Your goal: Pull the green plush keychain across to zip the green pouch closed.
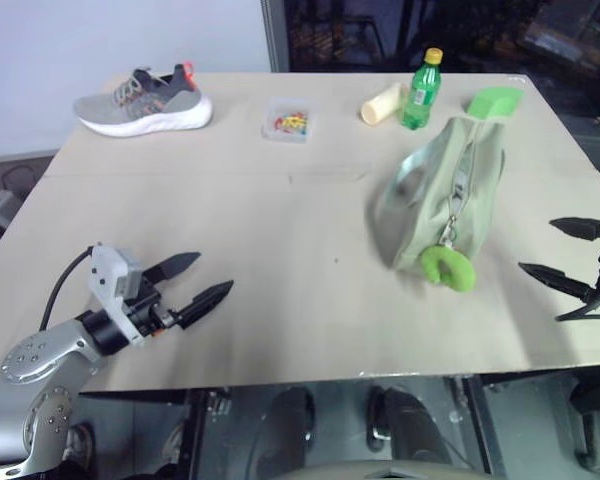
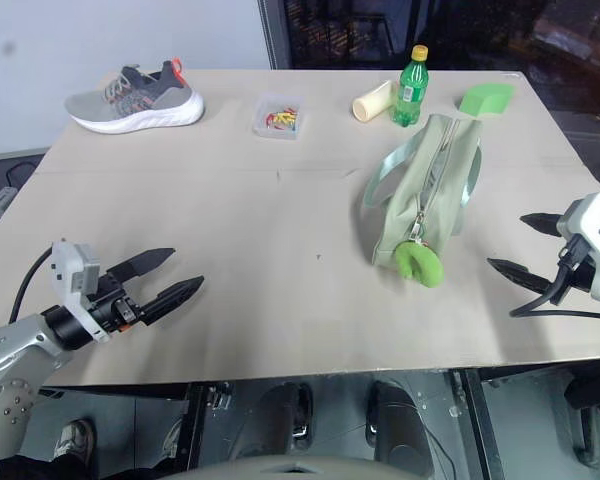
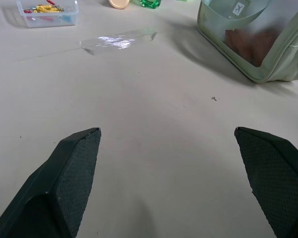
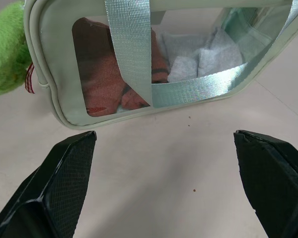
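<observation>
1. One table (image 1: 280,260) carries every item; the green pouch (image 1: 430,200) serves as landmark.
2. Green pouch: stands upright, zipper up, so the pull can be drawn along it.
3. Shoe (image 1: 145,100): well apart from the pouch, clear of the work.
4. Right gripper (image 2: 520,245): just beside the pouch, fingers spread, empty.
5. Left gripper (image 1: 195,280): well apart from the pouch, spread, empty.
6. Green plush keychain (image 1: 448,268): hangs at the pouch's near end, untouched.

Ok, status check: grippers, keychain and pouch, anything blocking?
Left gripper and right gripper open, empty, off the pouch. Green plush keychain hangs at the green pouch's near end. Nothing between right gripper and pouch.
</observation>
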